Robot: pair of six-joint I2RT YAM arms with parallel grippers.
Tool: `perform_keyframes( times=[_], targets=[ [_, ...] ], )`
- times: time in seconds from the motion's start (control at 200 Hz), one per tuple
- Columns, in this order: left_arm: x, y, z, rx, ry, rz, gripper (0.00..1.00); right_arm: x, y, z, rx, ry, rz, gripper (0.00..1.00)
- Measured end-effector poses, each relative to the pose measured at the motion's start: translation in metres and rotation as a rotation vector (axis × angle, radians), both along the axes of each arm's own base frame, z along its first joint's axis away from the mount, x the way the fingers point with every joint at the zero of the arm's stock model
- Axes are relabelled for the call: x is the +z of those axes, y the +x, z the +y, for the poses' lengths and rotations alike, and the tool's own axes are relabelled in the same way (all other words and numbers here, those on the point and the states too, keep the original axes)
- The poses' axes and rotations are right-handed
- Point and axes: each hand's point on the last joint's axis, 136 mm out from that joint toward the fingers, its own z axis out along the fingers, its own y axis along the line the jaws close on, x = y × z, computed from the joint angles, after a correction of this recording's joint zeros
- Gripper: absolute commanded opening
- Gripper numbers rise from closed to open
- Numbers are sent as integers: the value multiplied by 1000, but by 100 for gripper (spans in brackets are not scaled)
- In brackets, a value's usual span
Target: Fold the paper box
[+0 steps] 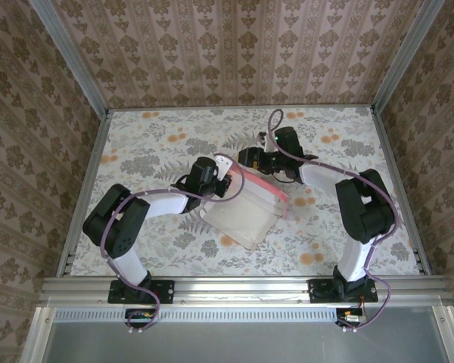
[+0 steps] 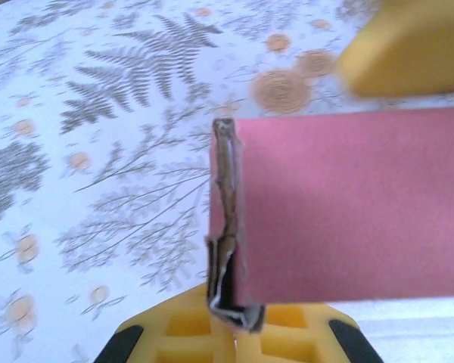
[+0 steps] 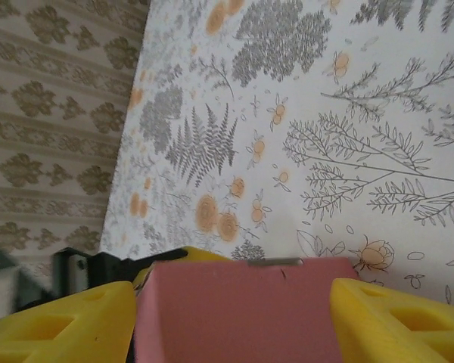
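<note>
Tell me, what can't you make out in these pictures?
Top external view: the black arm wrists cover the far rim of the pink thin-card box, hiding its shape.
Left wrist view: the left claw is cut off by the bottom edge; a yellow blur at top right is too soft to name.
Right wrist view: the box wall hides whether the right claw presses it.

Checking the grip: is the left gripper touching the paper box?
Touching. Left wrist view: the left gripper is shut on an edge of the paper box.
</note>
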Motion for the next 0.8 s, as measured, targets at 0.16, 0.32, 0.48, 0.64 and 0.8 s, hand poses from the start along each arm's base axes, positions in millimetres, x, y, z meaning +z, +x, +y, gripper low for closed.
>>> perform_keyframes(
  times=[0.16, 0.32, 0.48, 0.64, 0.8],
  targets=[
    [-2, 3, 21, 99, 19, -14, 4, 25, 2, -28, -48, 61, -6, 73],
    [4, 2, 44, 204, 40, -37, 7, 24, -20, -56, -81, 74, 20, 73],
    [14, -1, 70, 322, 47, -65, 8, 28, -53, -66, -62, 39, 16, 71],
    [13, -9, 91, 406, 67, -75, 9, 41, -86, -77, -64, -9, -36, 69],
    [9, -18, 108, 460, 83, -62, 12, 38, -113, -89, -93, -43, -49, 68]
  ],
)
